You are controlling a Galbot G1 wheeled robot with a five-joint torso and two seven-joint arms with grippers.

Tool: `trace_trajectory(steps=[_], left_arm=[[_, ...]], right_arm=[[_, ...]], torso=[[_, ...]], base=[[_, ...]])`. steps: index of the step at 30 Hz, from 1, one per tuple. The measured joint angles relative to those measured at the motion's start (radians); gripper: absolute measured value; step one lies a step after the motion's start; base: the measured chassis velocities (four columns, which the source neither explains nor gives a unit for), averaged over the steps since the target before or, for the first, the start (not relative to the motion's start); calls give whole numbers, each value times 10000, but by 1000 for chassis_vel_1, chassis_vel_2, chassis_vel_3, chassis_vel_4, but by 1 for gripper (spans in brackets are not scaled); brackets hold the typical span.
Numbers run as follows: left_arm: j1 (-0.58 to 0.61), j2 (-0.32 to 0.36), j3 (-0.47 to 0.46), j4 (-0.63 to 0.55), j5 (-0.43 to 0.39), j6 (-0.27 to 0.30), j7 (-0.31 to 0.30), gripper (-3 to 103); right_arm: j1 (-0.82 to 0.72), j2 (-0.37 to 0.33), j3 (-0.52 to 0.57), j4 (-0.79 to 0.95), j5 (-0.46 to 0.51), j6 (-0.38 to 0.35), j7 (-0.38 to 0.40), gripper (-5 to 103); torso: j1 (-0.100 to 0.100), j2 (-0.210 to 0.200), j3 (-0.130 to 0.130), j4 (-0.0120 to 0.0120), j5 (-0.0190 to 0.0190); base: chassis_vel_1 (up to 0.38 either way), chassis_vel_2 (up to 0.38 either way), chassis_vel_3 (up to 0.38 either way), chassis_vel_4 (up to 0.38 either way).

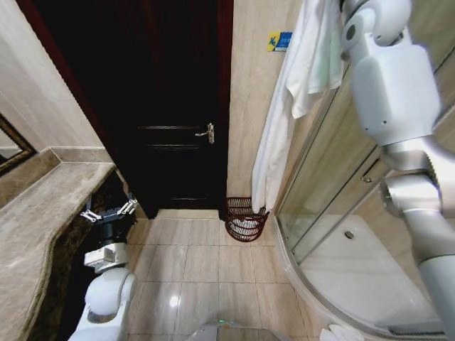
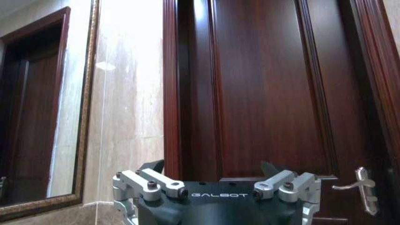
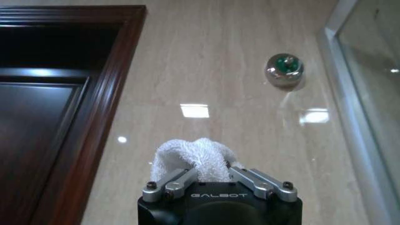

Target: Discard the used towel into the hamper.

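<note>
A long white towel (image 1: pixel 298 92) hangs down the beige wall beside the door, and its lower end reaches close to the hamper (image 1: pixel 245 219). The hamper is a small dark reddish-brown openwork basket on the tiled floor in the corner, with something white inside. My right arm (image 1: pixel 387 78) is raised high at the right, up by the towel's top. In the right wrist view my right gripper (image 3: pixel 198 174) is shut on a bunched fold of the white towel (image 3: pixel 196 157). My left gripper (image 1: pixel 108 210) hangs low at the left beside the counter, open and holding nothing (image 2: pixel 216 182).
A dark wooden door (image 1: pixel 167 106) with a metal handle (image 1: pixel 207 133) is straight ahead. A marble counter (image 1: pixel 43 213) runs along the left, and a curved glass shower enclosure (image 1: pixel 334 234) takes up the right. A metal knob (image 3: pixel 284 68) sits on the wall above the towel.
</note>
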Motion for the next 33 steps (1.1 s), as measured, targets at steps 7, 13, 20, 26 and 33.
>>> trace_trajectory(steps=[7, 13, 20, 26, 33], left_arm=[[94, 18, -158, -80, -51, -20, 0, 100], [186, 52, -279, -162, -104, -28, -2, 100], [175, 68, -244, -196, -122, -30, -8, 100], [232, -38, -176, -203, -75, -75, -12, 100], [241, -64, -284, -216, -87, -129, -18, 100]], right_arm=[[-147, 544, 131, -570, -402, 206, -45, 4], [-177, 620, 270, -1040, -632, 292, -210, 4], [-982, 224, 231, -397, -627, 246, -236, 4], [-1693, 97, 215, 103, -616, 235, -208, 4], [-2616, -10, 174, 849, -614, 237, -93, 4]], torso=[[0, 0, 0, 0, 0], [1, 0, 1, 0, 3], [0, 0, 0, -3, 2], [1, 0, 1, -2, 5], [0, 0, 1, 1, 4]], base=[[0, 0, 0, 0], [0, 0, 0, 0], [0, 0, 0, 0], [0, 0, 0, 0], [0, 0, 0, 0]])
